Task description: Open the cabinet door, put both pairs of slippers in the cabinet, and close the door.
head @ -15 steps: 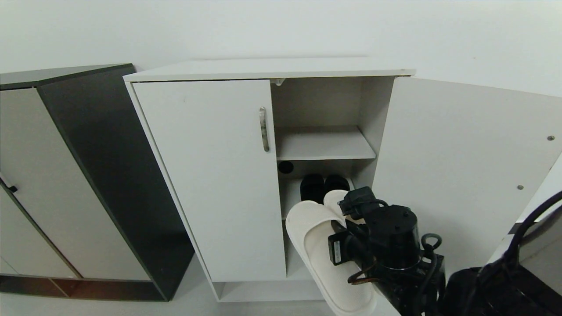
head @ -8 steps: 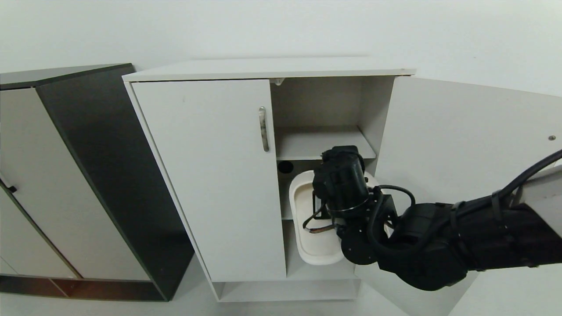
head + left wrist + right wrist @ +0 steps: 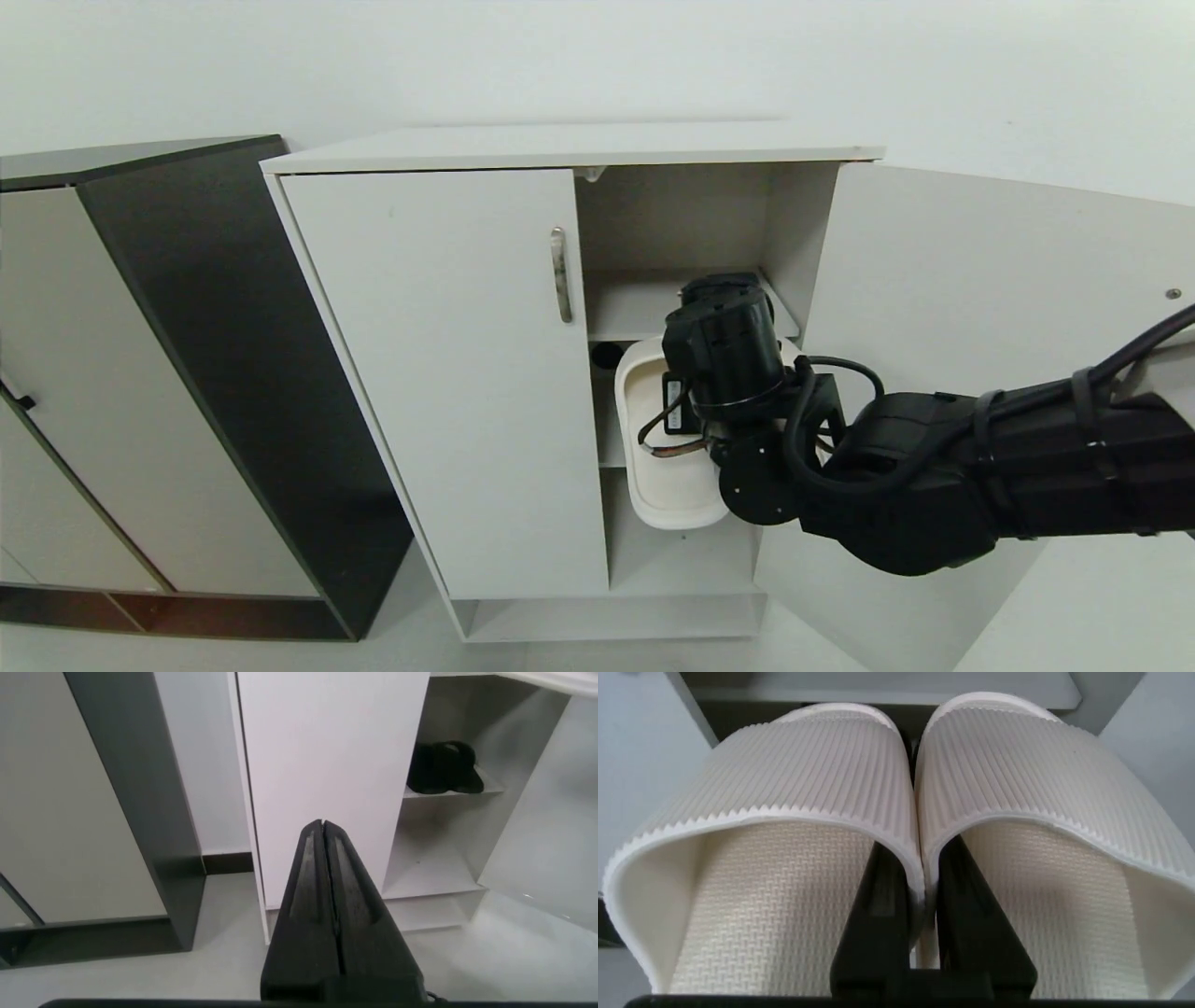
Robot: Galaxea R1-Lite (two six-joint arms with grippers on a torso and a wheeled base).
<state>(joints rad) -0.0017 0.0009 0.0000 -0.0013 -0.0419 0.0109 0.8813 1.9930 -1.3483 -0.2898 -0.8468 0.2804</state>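
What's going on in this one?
The right gripper holds the white slippers pinched together by their inner edges, toes pointing into the cabinet through its open right door. The black slippers already sit on a shelf inside. The left door is closed. The left gripper is shut and empty, out in front of the cabinet.

Over on the left, a dark-sided cupboard [image 3: 233, 373] with pale doors, plain white wall [image 3: 597, 56] behind it, pale grey floor [image 3: 411, 639] underneath.
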